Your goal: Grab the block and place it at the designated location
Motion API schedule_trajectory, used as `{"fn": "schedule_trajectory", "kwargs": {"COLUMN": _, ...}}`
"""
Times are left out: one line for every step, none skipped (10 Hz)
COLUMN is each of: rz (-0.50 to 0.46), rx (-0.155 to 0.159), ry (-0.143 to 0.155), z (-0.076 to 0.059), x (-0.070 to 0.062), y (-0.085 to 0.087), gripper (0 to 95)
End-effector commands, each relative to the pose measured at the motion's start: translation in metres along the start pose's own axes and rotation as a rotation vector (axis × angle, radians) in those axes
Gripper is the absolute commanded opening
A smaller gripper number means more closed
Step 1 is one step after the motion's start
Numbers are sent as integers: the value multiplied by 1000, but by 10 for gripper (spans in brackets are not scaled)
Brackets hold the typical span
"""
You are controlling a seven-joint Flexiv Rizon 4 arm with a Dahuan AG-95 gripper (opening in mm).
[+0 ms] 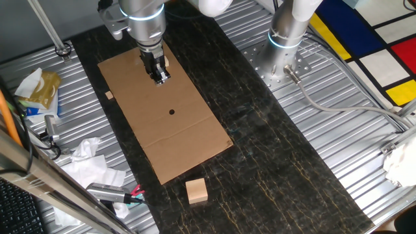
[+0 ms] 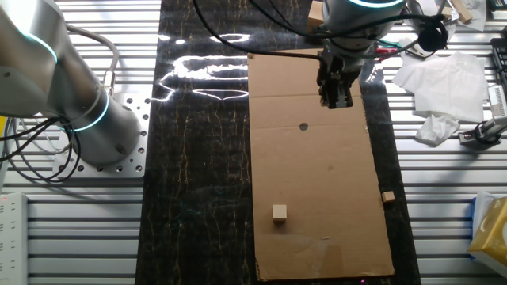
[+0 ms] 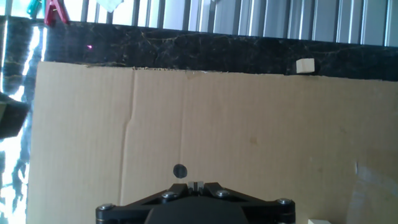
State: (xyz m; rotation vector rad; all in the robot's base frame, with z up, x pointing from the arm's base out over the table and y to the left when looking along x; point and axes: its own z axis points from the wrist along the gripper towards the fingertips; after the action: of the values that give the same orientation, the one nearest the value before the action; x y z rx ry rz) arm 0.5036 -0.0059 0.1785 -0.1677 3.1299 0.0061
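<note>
**Desk:** While you have the feeds up, can you read any writing on that table?

**Me:** None that I can make out. The yellow packet [image 1: 39,88] among the crumpled tissues [image 2: 444,87] has print on it, but it is too small for me to read. The cardboard sheet [image 2: 317,174] is plain brown.

**Desk:** And the fingers?

**Me:** I see the gripper [image 2: 337,99] pointing down over the sheet. Its fingertips are pressed together with only a sliver of light between them in the hand view, and they grip nothing. The tips do not touch the cardboard. The black dot [image 2: 303,126] sits near them, off to one side.

**Desk:** Where is the block?

**Me:** The block [image 2: 279,212] rests flat on the cardboard, well apart from the gripper, towards the far end of the sheet from it. The dot is roughly between the two. In the hand view only a pale corner of the block shows at the bottom edge.

**Desk:** Anything else wooden?

**Me:** A small block lies on the dark mat [image 2: 198,158] just beside the sheet's long edge. A larger tan block [image 1: 196,191] stands on the mat beyond the sheet's short end.
</note>
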Motion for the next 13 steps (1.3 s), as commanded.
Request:
{"fn": "schedule_trajectory", "kwargs": {"rz": 0, "rx": 0, "ry": -2, "z": 2, "x": 1, "y": -1, "gripper": 0}}
{"fn": "schedule_trajectory", "kwargs": {"rz": -2, "rx": -1, "ry": -3, "z": 4, "x": 3, "y": -2, "gripper": 0}}
{"fn": "schedule_trajectory", "kwargs": {"rz": -2, "rx": -1, "ry": -3, "z": 4, "x": 3, "y": -2, "gripper": 0}}
{"fn": "schedule_trajectory", "kwargs": {"rz": -3, "rx": 0, "ry": -4, "z": 6, "x": 5, "y": -3, "gripper": 0}}
{"fn": "schedule_trajectory", "kwargs": {"rz": -7, "rx": 0, "ry": -5, "z": 8, "x": 8, "y": -3, "gripper": 0}}
{"fn": "schedule_trajectory", "kwargs": {"rz": -7, "rx": 0, "ry": -5, "z": 10, "x": 8, "y": -4, "gripper": 0}}
{"fn": "schedule_trajectory", "kwargs": {"rz": -9, "rx": 1, "ry": -4, "z": 11, "x": 8, "y": -4, "gripper": 0}}
{"fn": "schedule_trajectory", "kwargs": {"rz": -9, "rx": 1, "ry": -4, "z": 13, "x": 8, "y": -5, "gripper": 0}}
{"fn": "schedule_trajectory", "kwargs": {"rz": -10, "rx": 1, "ry": -4, "z": 14, "x": 8, "y": -5, "gripper": 0}}
{"fn": "schedule_trajectory", "kwargs": {"rz": -11, "rx": 1, "ry": -4, "z": 15, "x": 8, "y": -6, "gripper": 0}}
{"fn": "schedule_trajectory", "kwargs": {"rz": -12, "rx": 0, "ry": -4, "z": 16, "x": 8, "y": -6, "gripper": 0}}
{"fn": "schedule_trajectory", "kwargs": {"rz": -13, "rx": 0, "ry": -5, "z": 17, "x": 7, "y": -7, "gripper": 0}}
{"fn": "schedule_trajectory", "kwargs": {"rz": -15, "rx": -1, "ry": -6, "z": 18, "x": 7, "y": -7, "gripper": 0}}
